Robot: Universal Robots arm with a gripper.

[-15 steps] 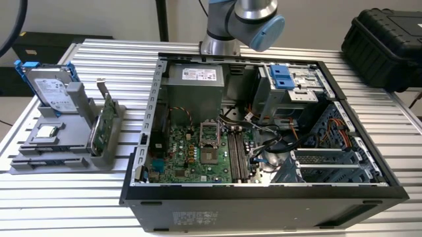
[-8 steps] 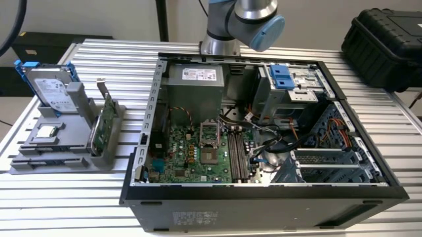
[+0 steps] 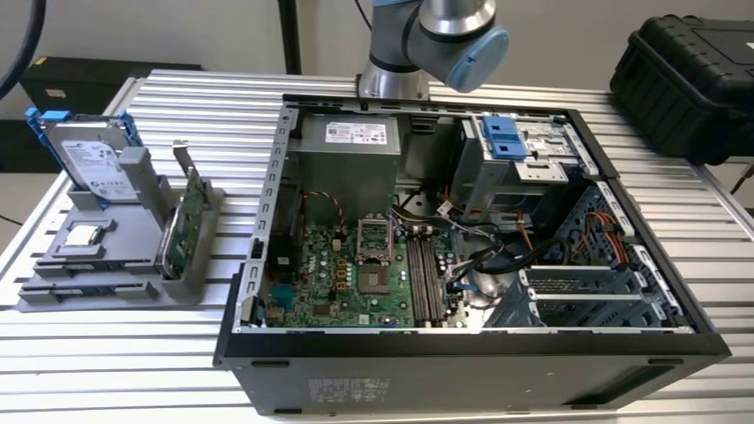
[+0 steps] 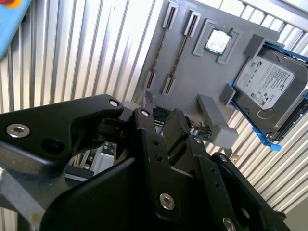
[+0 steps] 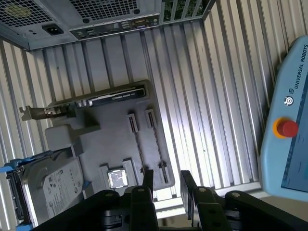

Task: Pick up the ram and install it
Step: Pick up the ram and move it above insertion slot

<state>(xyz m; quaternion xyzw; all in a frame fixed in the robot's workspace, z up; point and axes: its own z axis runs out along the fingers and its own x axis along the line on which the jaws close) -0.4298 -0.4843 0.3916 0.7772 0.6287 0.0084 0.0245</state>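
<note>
On the ribbed tabletop (image 3: pixel 118 353), as the exterior view is showing it, the open computer case (image 3: pixel 471 349) is lying on its side with the motherboard (image 3: pixel 353 274) exposed. Its long memory slots (image 3: pixel 422 274) are looking unfilled, so I am judging the installing as not done. A grey fixture (image 3: pixel 130 291) is sitting just beside the case, toward the exterior view's left. It is carrying a hard drive (image 3: pixel 94 163) and a green card (image 3: pixel 179 221). The arm (image 3: pixel 442 35) is rising out of frame behind the case.

In the first wrist view, the tool (image 5: pixel 166 174) is hovering over one end of the fixture, its fingers standing apart with nothing between them. The ram (image 5: pixel 158 144) is sitting on edge in its holder on the fixture, not yet lifted. A second stick (image 5: pixel 138 147) is sitting parallel beside it, nearer the processor chip (image 5: pixel 117 178). The tool is touching neither.

In the second wrist view, the tool (image 4: pixel 160 120) is likewise showing parted, empty fingers. The ram (image 4: pixel 161 45) is sitting in its holder, apart from them. I am judging the pick-up as not begun.
</note>
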